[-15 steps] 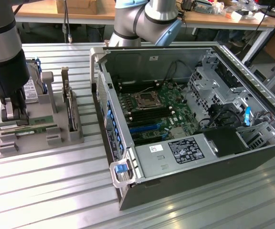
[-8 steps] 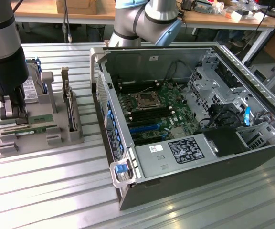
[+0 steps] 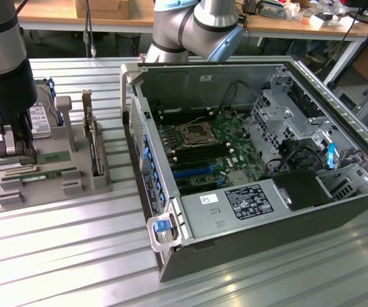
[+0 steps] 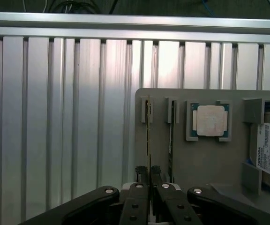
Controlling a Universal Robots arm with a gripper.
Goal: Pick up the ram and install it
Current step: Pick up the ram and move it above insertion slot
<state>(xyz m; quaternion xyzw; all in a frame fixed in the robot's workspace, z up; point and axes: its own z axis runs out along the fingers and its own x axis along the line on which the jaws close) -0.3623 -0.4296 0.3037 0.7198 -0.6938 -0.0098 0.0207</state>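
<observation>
Gripper (image 4: pixel 148 171) fingers pinched on ram (image 4: pixel 147 133) held above grey holder (image 4: pixel 200 164); a skewed grip could bind it in its slot.

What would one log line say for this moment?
stage: pick | end effector: shut on ram | ram: above grey tray
</observation>
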